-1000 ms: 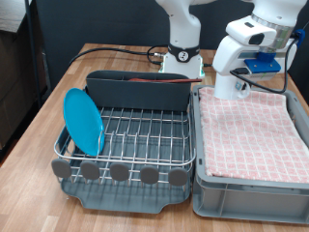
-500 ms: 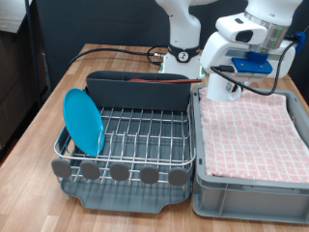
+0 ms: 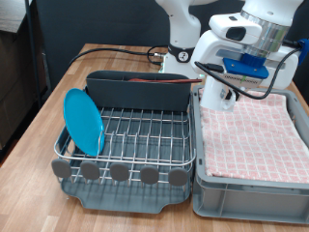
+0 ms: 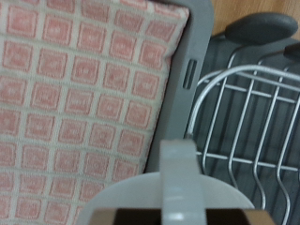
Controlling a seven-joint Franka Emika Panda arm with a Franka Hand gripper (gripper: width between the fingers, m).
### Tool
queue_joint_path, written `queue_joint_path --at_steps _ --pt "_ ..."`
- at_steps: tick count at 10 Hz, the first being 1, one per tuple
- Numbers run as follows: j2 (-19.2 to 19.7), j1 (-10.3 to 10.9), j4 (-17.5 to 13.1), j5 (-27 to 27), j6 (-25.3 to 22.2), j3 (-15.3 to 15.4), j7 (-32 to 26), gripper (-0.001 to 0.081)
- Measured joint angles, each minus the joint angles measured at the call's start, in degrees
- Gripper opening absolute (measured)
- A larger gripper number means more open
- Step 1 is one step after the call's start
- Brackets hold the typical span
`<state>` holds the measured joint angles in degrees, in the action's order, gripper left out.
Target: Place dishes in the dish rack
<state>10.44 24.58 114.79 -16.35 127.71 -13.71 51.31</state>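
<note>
Gripper (image 3: 224, 97) hung above far edge of grey bin (image 3: 253, 191) lined with pink checked cloth (image 3: 249, 130), beside dish rack (image 3: 126, 145). White mug (image 3: 221, 96) sat clamped between fingers, seen in wrist view as pale cylinder (image 4: 180, 183) over bin wall. Light-blue plate (image 3: 83, 121) stood upright in wire grid at rack's end toward exterior view's left. Wooden spoon (image 3: 154, 82) lay along rack's tall back compartment.
</note>
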Motion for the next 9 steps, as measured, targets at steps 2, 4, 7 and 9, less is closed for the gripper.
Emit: queue_joint_path --at_steps 2,4,7,9 --pt "0.61 -0.43 -0.35 -0.05 5.16 -0.84 -1.84 0.0072" --pt "2.23 -1.21 -2.06 0.01 7.84 -1.63 -2.72 0.0072" --pt "4.87 -1.76 -5.33 0.23 9.17 -3.04 -1.47 0.0072" --pt "6.48 -1.85 -6.83 0.66 10.62 -3.87 0.08 0.0072"
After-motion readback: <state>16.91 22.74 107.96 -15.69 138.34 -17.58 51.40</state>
